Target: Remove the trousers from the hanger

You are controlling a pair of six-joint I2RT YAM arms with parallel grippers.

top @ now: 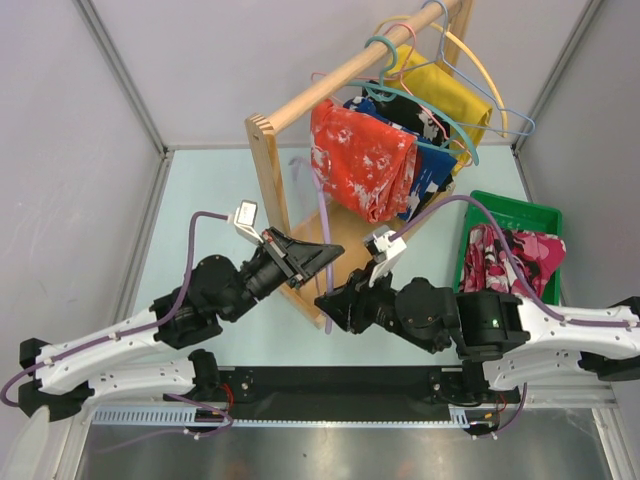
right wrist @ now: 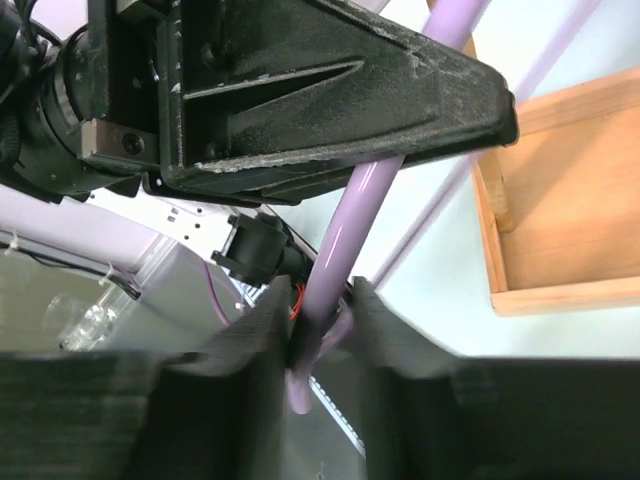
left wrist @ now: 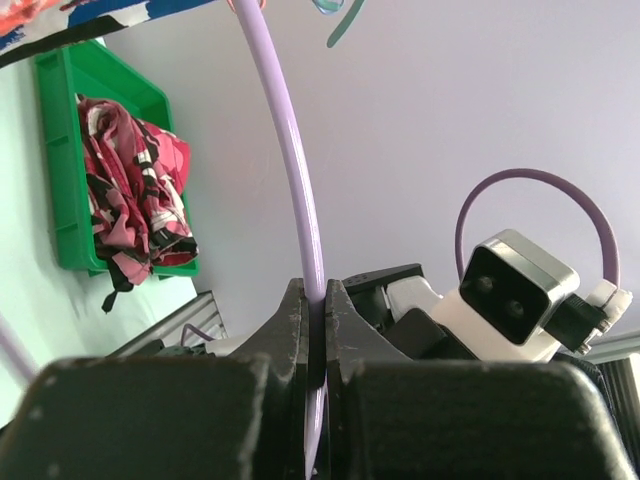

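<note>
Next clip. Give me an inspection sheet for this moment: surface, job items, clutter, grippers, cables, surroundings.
Surface: pale green table, with a wooden rack standing on it.
Job's things: the trousers lie crumpled in the green bin; the hanger carries no cloth.
Clutter: orange-red garment, blue-black-white garment and yellow garment hang on the rack.
Grippers: left gripper shut on the hanger; right gripper has its jaws around the hanger's lower end, contact unclear.
Cables: a purple cable loops over each arm; no snag seen.
Surroundings: pale enclosure walls; nothing else seen.
</note>
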